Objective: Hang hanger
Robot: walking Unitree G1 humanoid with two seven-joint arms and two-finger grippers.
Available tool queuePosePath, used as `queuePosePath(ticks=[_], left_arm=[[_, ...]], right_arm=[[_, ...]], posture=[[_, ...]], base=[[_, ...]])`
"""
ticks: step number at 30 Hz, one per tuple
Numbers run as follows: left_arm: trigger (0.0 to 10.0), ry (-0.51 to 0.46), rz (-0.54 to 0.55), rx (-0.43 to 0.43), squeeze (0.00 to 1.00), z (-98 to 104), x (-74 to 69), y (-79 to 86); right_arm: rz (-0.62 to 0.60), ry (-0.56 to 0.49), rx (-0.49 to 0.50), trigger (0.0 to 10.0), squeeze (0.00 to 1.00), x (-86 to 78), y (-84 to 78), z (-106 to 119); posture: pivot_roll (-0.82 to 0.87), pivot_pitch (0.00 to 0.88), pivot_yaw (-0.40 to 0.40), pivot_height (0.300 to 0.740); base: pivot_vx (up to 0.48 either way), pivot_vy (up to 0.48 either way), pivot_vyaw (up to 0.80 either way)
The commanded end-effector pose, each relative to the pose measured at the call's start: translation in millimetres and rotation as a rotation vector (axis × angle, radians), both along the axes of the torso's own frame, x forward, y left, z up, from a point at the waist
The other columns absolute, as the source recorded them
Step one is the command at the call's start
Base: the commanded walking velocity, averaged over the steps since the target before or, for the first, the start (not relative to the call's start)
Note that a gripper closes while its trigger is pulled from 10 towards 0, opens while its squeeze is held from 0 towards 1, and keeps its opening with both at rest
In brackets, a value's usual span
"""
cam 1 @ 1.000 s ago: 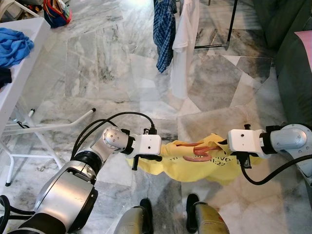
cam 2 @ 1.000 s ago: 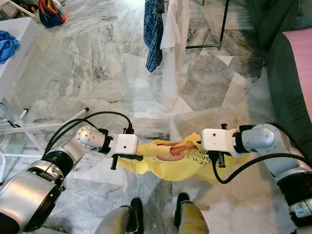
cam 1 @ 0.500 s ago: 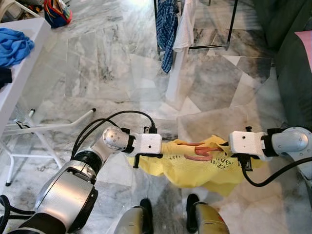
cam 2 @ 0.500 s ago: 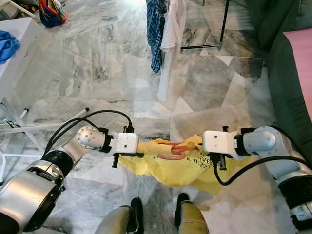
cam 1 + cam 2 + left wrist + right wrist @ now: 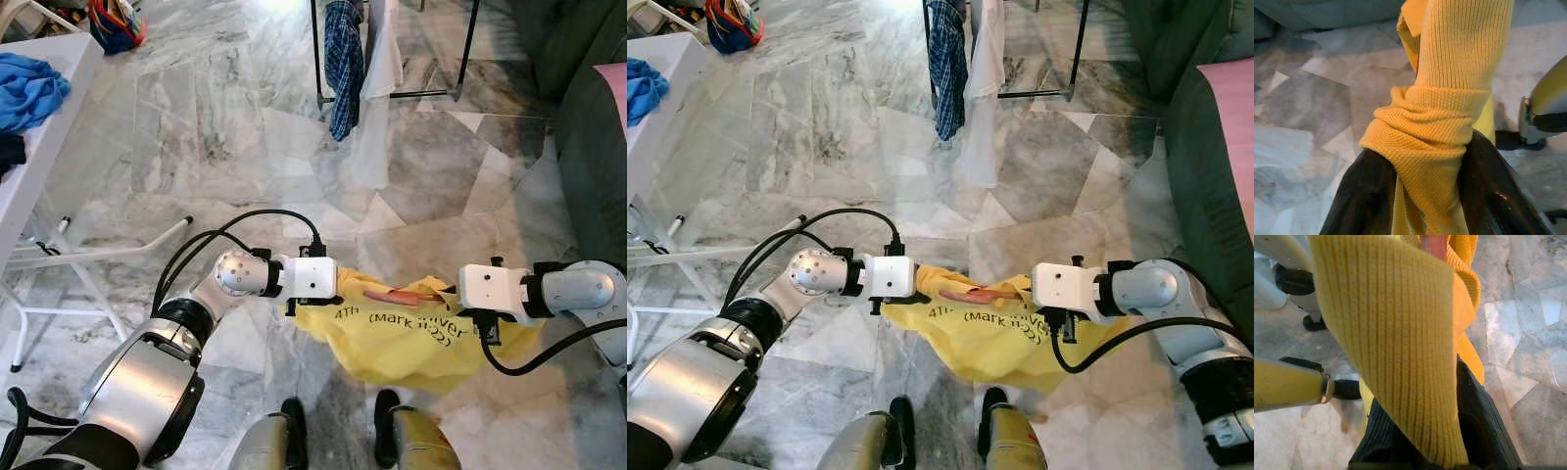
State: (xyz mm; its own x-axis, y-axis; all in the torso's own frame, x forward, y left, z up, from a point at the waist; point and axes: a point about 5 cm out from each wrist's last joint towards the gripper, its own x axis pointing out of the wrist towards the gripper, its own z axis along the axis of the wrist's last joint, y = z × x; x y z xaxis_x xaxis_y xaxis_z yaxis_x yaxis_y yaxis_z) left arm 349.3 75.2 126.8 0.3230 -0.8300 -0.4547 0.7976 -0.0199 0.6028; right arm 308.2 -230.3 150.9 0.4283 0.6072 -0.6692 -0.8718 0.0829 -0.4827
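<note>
I hold the yellow shirt [image 5: 407, 338] stretched between my two hands above the marble floor [image 5: 225, 127], just ahead of my feet. My left hand [image 5: 1418, 196] is closed on a bunched fold of ribbed knit at one side of the collar; the wrist view shows the cloth wedged between both black fingers [image 5: 1359, 196]. My right hand [image 5: 1420, 440] is likewise clamped on the opposite side of the collar, with fabric draped over its fingers. A pinkish-red hanger [image 5: 397, 295] lies inside the neck opening, only a short length of it exposed; its hook cannot be made out. In my judgement the load is light, but the two parts behave differently: the shirt is soft, stretchy and sags in the middle, while the hanger is rigid and sits loose within the cloth, so it could slide or tip out if one side drops. The knit grips well between the fingers and is not fragile. Holding by the collar keeps the garment spread but gives me no direct control of the hook; for hanging, I assess that one hand should take the hanger itself near its neck. The clothes rack [image 5: 397, 49], already carrying a plaid shirt [image 5: 344, 61] and a white garment [image 5: 377, 98], stands well apart ahead. A white bench [image 5: 39, 147] with blue cloth [image 5: 29, 88] is on my left.
</note>
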Motion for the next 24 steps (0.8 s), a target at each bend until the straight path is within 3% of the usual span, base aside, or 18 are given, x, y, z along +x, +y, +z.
queuePosePath(ticks=[1,9,20,24], left_arm=[[10.0,-0.064,0.002,-0.001,1.00,3,1.2,3.0],[10.0,-0.137,0.041,-0.071,1.00,16,6.2,11.7],[10.0,-0.236,0.163,-0.004,1.00,5,10.0,28.3],[10.0,-0.236,0.252,-0.079,1.00,8,14.3,32.5]], right_arm=[[-0.010,0.005,0.020,0.0,0.00,-2.6,-0.1,-7],[-0.154,-0.063,0.061,0.0,0.00,1.4,-3.2,-20],[-0.242,-0.088,0.178,0.0,0.00,-6.7,7.9,-37],[-0.345,-0.123,0.260,0.0,0.00,-6.8,11.9,-40]], posture=[[-0.16,0.282,0.132,0.740],[-0.16,0.282,0.134,0.740],[-0.16,0.274,0.126,0.740],[-0.17,0.267,0.123,0.740]], base=[[0.000,0.000,0.00],[0.000,0.000,0.00],[0.000,0.000,0.00],[0.000,0.000,0.00]])
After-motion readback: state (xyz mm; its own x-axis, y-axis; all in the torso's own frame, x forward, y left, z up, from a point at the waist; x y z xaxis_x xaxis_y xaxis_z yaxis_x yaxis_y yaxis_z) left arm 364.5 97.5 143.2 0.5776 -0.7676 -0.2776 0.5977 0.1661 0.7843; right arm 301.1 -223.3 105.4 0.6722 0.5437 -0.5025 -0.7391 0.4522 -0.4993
